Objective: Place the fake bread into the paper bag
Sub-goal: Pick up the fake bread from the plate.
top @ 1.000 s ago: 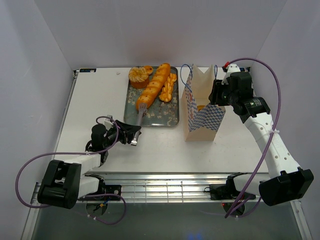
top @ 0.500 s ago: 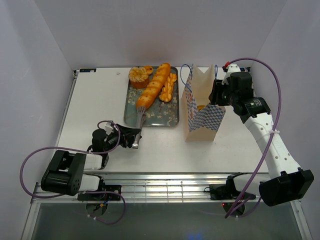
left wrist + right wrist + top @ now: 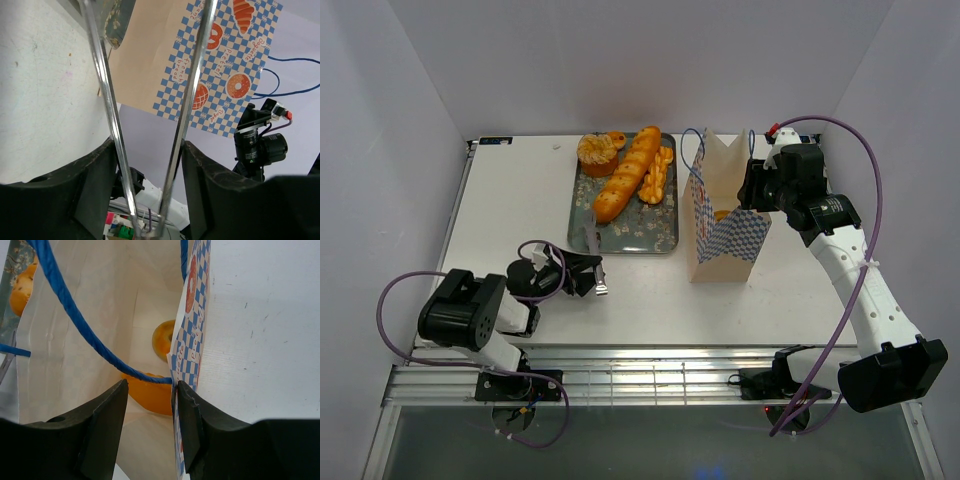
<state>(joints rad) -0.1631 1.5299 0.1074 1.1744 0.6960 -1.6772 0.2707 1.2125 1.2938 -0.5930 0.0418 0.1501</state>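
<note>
Orange bread (image 3: 150, 392): two pieces lie in bag (image 3: 725, 215); baguette (image 3: 628, 172), cupcake (image 3: 597, 152), twist (image 3: 655, 178) and a small one left on tray (image 3: 625, 238). Right gripper (image 3: 752, 188) pinches bag rim; left gripper (image 3: 592, 272) grasps empty tongs (image 3: 111, 115) over bench (image 3: 520, 200)

Matt cream paper bag (image 3: 725, 215), blue-checked print, twisted cord handles (image 3: 65, 305). Glossy, plastic-looking fake bread (image 3: 628, 175); polished metal tongs (image 3: 112, 100). Matt white table (image 3: 520, 200), faintly scuffed.
</note>
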